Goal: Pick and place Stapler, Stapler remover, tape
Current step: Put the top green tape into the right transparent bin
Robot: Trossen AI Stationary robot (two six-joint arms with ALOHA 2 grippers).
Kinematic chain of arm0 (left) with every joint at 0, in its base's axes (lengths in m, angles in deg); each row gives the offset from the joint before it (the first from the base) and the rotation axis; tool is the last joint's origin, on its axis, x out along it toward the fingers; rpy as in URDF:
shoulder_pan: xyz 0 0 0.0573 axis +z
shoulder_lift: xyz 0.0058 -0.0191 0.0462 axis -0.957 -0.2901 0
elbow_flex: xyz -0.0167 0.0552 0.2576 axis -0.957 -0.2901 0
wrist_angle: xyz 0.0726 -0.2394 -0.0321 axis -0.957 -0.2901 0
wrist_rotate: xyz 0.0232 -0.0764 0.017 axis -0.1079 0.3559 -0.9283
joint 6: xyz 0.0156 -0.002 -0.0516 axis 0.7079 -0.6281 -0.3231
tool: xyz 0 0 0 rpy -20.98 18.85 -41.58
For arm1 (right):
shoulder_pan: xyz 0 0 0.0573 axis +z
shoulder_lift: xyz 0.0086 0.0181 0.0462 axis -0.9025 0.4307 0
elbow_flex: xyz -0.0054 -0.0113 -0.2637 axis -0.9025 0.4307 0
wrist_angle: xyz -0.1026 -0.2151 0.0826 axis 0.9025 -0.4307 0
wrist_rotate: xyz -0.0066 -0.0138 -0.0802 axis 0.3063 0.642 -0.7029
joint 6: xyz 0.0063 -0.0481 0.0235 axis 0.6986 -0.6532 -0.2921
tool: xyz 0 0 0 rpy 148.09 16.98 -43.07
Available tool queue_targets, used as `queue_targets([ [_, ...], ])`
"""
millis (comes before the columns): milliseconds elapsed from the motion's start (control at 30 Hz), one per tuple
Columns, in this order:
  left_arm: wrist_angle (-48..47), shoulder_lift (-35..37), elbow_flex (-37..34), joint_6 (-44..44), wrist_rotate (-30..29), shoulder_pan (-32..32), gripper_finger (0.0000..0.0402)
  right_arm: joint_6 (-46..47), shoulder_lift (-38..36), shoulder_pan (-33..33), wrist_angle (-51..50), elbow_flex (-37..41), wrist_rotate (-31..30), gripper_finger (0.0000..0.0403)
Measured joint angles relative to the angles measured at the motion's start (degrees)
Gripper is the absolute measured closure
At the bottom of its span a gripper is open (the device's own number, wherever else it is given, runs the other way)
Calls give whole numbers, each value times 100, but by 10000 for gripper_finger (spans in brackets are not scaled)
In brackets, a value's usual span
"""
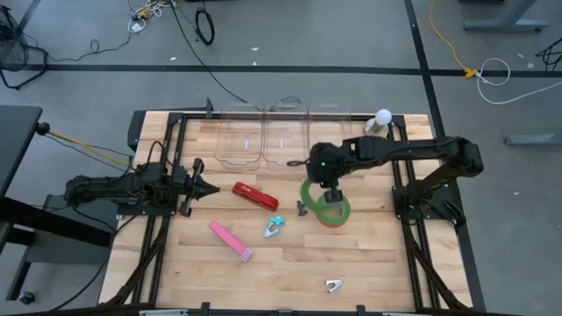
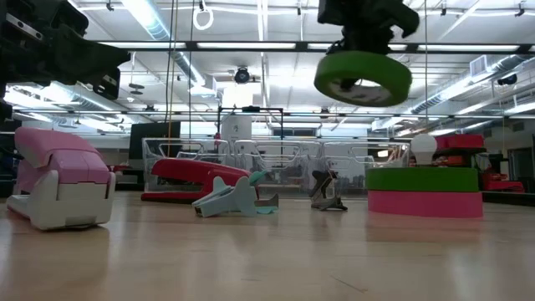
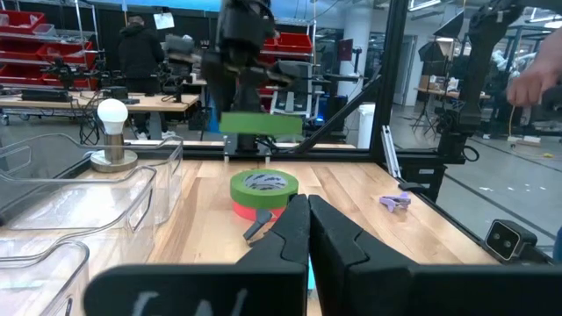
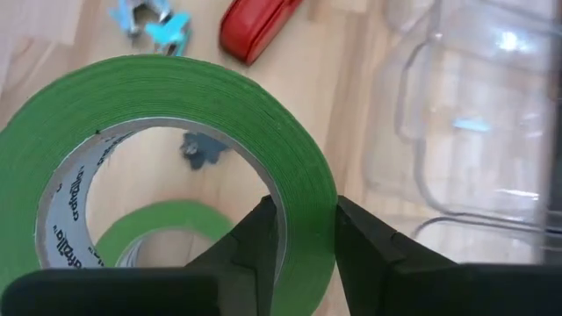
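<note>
1. High view first: my right gripper [image 1: 328, 195] is hanging over the middle-right of the table [image 1: 290, 272], near the clear bins [image 1: 263, 140] at the back edge.
2. I'm clamping a green tape roll [image 2: 363, 77] by its wall, one finger inside the hole and one outside. It's lifted well clear of the wood.
3. Right below it, another green roll [image 2: 422, 178] is sitting stacked on a red roll [image 2: 422, 203].
4. So I'm in the carry step, I reckon. Next move is swinging the roll over to a bin and letting go, keeping it level so it isn't slipping.
5. My left gripper [image 1: 204, 187] is waiting on the left side, clenched on nothing.
6. The red stapler [image 1: 255, 196], pink stapler [image 1: 230, 240] and teal staple remover [image 1: 273, 228] are lying on the table, untouched.
</note>
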Motion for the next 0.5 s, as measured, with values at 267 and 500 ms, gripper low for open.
queue_targets([
  [267, 0, 0, -2, -2, 0, -2, 399, -1, 0, -383, -149, -198, 0, 303],
  [500, -2, 0, 0, -2, -1, -1, 399, -101, 0, -789, -242, -198, 4, 303],
])
